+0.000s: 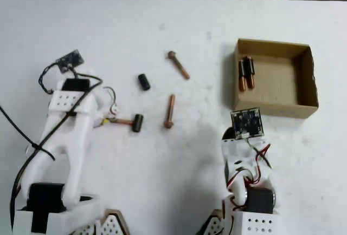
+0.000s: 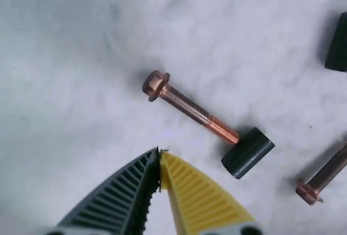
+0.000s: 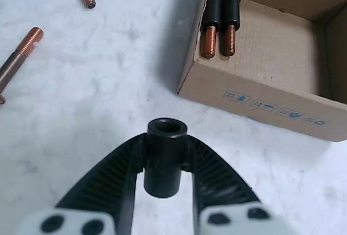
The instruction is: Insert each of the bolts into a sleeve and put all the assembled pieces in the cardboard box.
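My left gripper (image 2: 160, 156) is shut with nothing in it, its tips just short of a copper bolt (image 2: 187, 106) lying flat on the table. That bolt's threaded tip rests against a black sleeve (image 2: 248, 152); the pair is also seen as bolt (image 1: 122, 121) and sleeve (image 1: 137, 122). My right gripper (image 3: 165, 143) is shut on another black sleeve (image 3: 164, 164), held upright just in front of the cardboard box (image 3: 260, 97). In the box (image 1: 303, 78) lie two assembled pieces (image 1: 245, 73), side by side at its left wall (image 3: 219, 24).
Two loose bolts (image 1: 178, 64) (image 1: 169, 111) and a loose black sleeve (image 1: 143, 82) lie mid-table between the arms. Cables hang around the left arm (image 1: 70, 121). The right arm (image 1: 246, 154) stands below the box's near-left corner.
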Tool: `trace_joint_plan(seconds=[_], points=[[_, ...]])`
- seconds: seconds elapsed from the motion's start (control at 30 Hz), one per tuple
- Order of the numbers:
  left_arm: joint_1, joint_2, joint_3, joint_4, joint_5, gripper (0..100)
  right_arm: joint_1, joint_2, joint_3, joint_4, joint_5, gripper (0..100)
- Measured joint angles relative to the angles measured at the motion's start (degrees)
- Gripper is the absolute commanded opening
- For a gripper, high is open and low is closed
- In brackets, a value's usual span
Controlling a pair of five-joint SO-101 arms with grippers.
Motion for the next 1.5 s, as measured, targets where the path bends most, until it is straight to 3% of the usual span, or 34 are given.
trace_joint_plan(seconds=[0.3,0.67,1.13,1.5], points=[[0.00,0.00,4.22,-8.00,4.22,28,0.00,0.00,0.00,0.00,0.00,1.8],[0.00,0.00,5.89,-8.35,7.38,23,0.00,0.00,0.00,0.00,0.00,1.8],[-1.32,0.00,17.23,-26.46,7.74,23,0.00,0.00,0.00,0.00,0.00,1.8],[-3.78,2.20,17.49,-27.69,7.82,23,0.00,0.00,0.00,0.00,0.00,1.8]])
